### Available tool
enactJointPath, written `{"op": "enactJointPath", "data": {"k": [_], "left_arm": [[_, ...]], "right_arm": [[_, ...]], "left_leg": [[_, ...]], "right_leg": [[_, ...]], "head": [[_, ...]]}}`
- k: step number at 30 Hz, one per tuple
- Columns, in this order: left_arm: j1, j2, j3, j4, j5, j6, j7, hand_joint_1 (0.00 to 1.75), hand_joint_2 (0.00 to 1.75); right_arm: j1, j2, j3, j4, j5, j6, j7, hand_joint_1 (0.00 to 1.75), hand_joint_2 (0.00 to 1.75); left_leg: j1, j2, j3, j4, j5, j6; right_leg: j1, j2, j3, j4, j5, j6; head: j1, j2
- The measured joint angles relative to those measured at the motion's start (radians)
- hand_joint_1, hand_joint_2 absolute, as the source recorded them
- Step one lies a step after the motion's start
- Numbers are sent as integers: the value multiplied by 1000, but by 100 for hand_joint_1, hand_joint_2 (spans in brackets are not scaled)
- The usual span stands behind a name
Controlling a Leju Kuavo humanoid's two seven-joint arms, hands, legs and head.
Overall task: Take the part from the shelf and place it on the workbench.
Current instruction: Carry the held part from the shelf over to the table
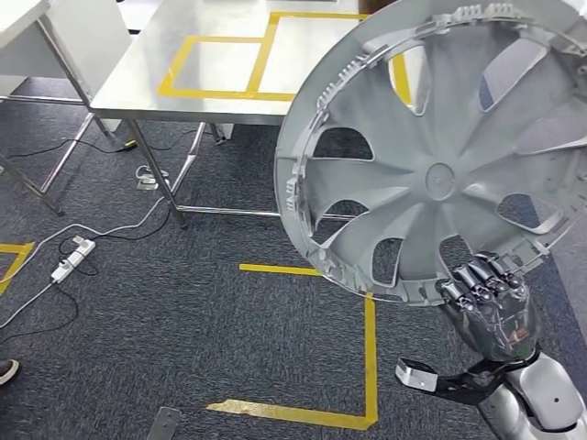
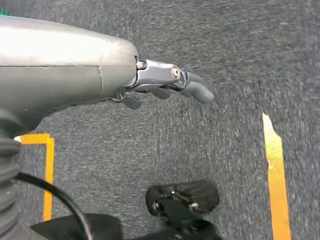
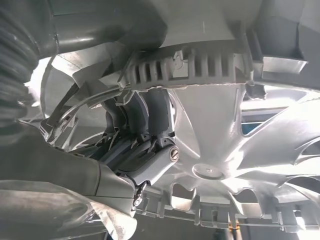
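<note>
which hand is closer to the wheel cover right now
Right. The right hand grips the wheel cover at its lower rim. The left hand hangs over the carpet, holding nothing, apart from the cover.

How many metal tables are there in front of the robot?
2: the big steel workbench with yellow tape straight ahead, beyond the wheel cover in the right hand, and a second table at far left, partly cut off.

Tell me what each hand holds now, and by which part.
The right hand grips the silver wheel cover by its lower rim. The left hand holds nothing.
</note>
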Motion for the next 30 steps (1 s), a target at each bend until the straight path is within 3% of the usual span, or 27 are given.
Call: {"op": "enactJointPath", "data": {"k": [1, 3, 5, 6, 8, 9, 10, 11, 12, 14, 15, 16, 20, 22, 24, 25, 26, 27, 29, 30], "left_arm": [[-1, 0, -1, 0, 0, 2, 3, 0, 175], [2, 0, -4, 0, 0, 2, 9, 0, 175], [4, 1, -5, 0, 0, 1, 15, 0, 175], [2, 1, -6, 0, 1, 0, 18, 0, 175], [-4, 1, -6, 0, 1, 0, 20, 0, 175], [-5, 0, -6, 0, 1, -1, 20, 0, 175], [-5, 0, -6, 0, 1, -2, 20, 0, 175], [-5, 0, -6, 0, 1, -3, 20, 0, 175], [-5, -1, -6, 0, 0, -3, 20, 0, 175], [-5, 0, -6, 0, 0, -3, 20, 0, 175], [-5, 0, -6, 0, 0, -3, 20, 0, 175], [-5, 0, -6, 0, 0, -3, 20, 0, 175], [-2, 2, -6, 0, 0, -3, 20, 0, 175], [-3, 2, -6, 0, 0, -3, 20, 0, 175], [-3, 1, -6, 0, 0, -4, 20, 0, 175], [-2, 0, -7, 0, 0, -4, 21, 0, 175], [-1, 0, -7, 0, 0, -5, 22, 0, 175], [-1, 0, -7, 0, 0, -6, 23, 0, 175], [-1, 1, -7, 0, 0, -7, 24, 0, 175], [-1, 1, -7, 0, 0, -7, 24, 0, 175]], "right_arm": [[-1, 0, 1, 0, -10, 0, -4, 175, 175], [-2, 0, 3, 1, -33, 0, -17, 175, 175], [-5, 0, 6, 2, -49, 0, -26, 175, 175], [-5, 0, 7, 2, -53, 0, -27, 175, 175], [-4, 0, 8, 5, -56, 0, -28, 175, 175], [-2, 0, 8, 7, -56, 0, -29, 175, 175], [-1, 0, 8, 9, -56, 0, -30, 175, 175], [0, 0, 9, 11, -56, 0, -30, 175, 175], [1, 0, 9, 12, -56, 0, -30, 175, 175], [-1, 0, 9, 14, -57, 0, -30, 175, 175], [-2, 0, 9, 14, -57, 0, -30, 175, 175], [-2, 0, 9, 15, -57, 0, -30, 175, 175], [0, 0, 9, 16, -58, 0, -30, 175, 175], [-1, 0, 9, 16, -59, 0, -30, 175, 175], [-1, 0, 9, 16, -59, 0, -30, 175, 175], [-1, 0, 9, 17, -58, 0, -30, 175, 175], [-1, 0, 10, 17, -57, 0, -30, 175, 175], [-1, 0, 10, 18, -56, 0, -31, 175, 175], [-1, 0, 10, 18, -55, 0, -31, 175, 175], [-2, 0, 10, 18, -54, 0, -31, 175, 175]], "left_leg": [[-5, 9, 9, -21, -1, 5], [-7, 3, 10, -30, -4, 14], [-3, -8, 14, -39, -1, 25], [0, -12, 16, -44, 1, 30], [2, -22, 17, -45, 0, 38], [1, -28, 17, -45, -1, 40], [1, -34, 18, -44, -2, 41], [1, -39, 20, -44, -3, 41], [1, -44, 22, -44, -5, 40], [0, -53, 27, -40, -10, 34], [-1, -57, 27, -37, -12, 30], [-3, -59, 25, -35, -13, 25], [-2, -60, 18, -18, -25, 9], [2, -57, -16, 63, -71, -2], [7, -56, -78, 196, -126, -11], [9, -55, -101, 242, -135, -13], [11, -55, -109, 254, -126, -13], [11, -55, -99, 226, -97, -11], [10, -54, -42, 98, -23, -3], [8, -53, -15, 36, -2, 2]], "right_leg": [[2, -8, 1, -1, -2, 5], [4, -20, 6, -5, -4, 16], [1, 7, -1, 10, -22, 25], [0, 34, -18, 45, -43, 28], [-2, 81, -84, 171, -100, 29], [-1, 89, -121, 235, -120, 30], [-1, 92, -147, 274, -123, 31], [-1, 93, -155, 273, -104, 32], [-2, 93, -143, 232, -68, 32], [-3, 93, -87, 98, 9, 30], [-3, 95, -62, 46, 27, 27], [-3, 96, -48, 17, 33, 23], [-3, 97, -38, 4, 29, 2], [-6, 94, -31, 1, 27, -8], [-5, 92, -26, 1, 22, -15], [-5, 91, -24, 1, 20, -16], [-4, 92, -20, 1, 18, -17], [-4, 92, -15, 1, 15, -16], [-4, 92, -5, 0, 8, -13], [-3, 93, -2, 1, 4, -9]], "head": [[1, 0], [1, 0], [2, 0], [5, 0], [10, 0], [11, 0], [11, 0], [11, 0], [11, 0], [12, 0], [12, 0], [11, 0], [9, 0], [6, 0], [5, 0], [5, 0], [5, 0], [4, 0], [4, 0], [5, 0]]}}
